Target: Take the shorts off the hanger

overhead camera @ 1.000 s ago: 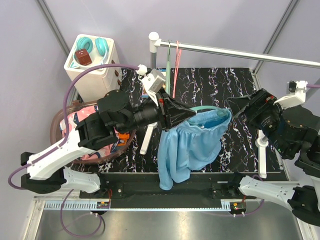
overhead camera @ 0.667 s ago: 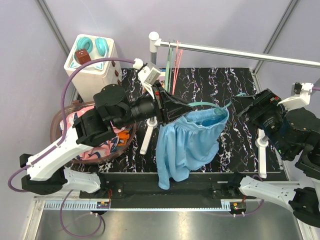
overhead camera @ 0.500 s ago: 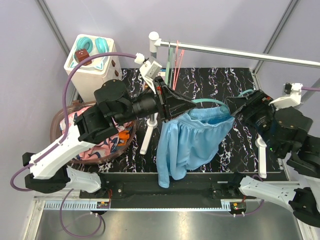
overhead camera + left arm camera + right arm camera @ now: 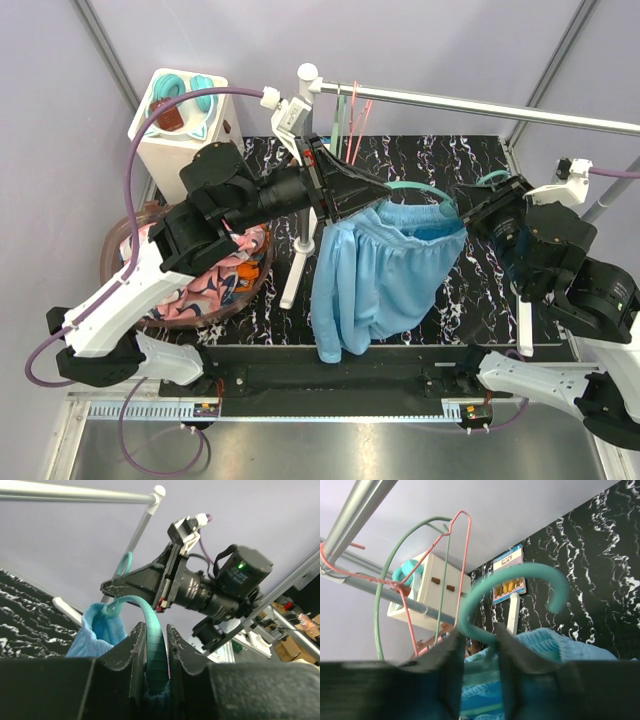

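Note:
The plain light blue shorts hang from a teal hanger held in the air over the table. My left gripper is shut on the hanger's left part, the teal bar pinched between its jaws with blue cloth beside it. My right gripper is at the hanger's right end. In the right wrist view its blurred fingers stand either side of the base of the teal hook, above the shorts' waistband; whether they press on it is unclear.
A round basket at the left holds pink and orange patterned shorts. A white box stands behind it. A metal rail crosses the back, carrying pink and green wire hangers. A white post stands mid-table.
The left arm has lifted the hanger and shorts slightly up and back. The right arm has swung in from the right to the hanger's hook, and its jaws have narrowed around it.

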`<state>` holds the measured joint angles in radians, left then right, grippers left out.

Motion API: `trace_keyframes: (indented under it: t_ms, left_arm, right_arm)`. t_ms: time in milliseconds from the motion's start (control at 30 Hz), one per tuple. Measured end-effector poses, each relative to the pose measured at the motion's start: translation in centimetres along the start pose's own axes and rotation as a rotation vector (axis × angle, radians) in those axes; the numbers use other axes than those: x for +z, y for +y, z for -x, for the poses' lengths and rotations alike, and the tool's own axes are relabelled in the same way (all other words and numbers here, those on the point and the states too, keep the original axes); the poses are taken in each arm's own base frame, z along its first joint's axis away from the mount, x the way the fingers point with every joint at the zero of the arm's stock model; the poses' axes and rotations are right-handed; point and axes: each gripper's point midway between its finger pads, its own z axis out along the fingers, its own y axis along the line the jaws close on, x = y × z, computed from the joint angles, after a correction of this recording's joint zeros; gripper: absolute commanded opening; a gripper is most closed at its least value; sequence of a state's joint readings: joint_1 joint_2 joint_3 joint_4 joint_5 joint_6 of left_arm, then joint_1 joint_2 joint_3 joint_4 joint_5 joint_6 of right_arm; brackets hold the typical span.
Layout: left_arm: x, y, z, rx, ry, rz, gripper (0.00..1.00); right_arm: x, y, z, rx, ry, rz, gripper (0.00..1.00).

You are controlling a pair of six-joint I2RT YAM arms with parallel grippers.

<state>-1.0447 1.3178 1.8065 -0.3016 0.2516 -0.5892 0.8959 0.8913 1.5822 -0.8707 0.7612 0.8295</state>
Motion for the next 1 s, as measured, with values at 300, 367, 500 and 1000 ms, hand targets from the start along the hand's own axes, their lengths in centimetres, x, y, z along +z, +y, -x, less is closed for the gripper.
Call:
trace_keyframes:
  t_ms: [300, 367, 500, 1000]
  left_arm:
    - [0.6, 0.7, 1.0, -0.015, -0.038, 0.019, 0.0]
    - [0.6, 0.8, 1.0, -0.016, -0.04, 0.028, 0.0]
    - [0.5, 1.0, 1.1, -0.015, -0.047, 0.038, 0.13]
    - [-4.1, 5.0, 1.7, 0.116, -0.049, 0.268, 0.95]
  right_arm:
    - [0.1, -0.9, 0.8, 0.007, -0.054, -0.043, 0.0]
    - [0.1, -0.9, 1.0, 0.003, -0.054, -0.051, 0.0]
    - [0.2, -0.9, 1.2, 0.006, -0.054, -0.066, 0.0]
    - [1.9, -0.1, -0.2, -0.037, -0.021, -0.119, 0.0]
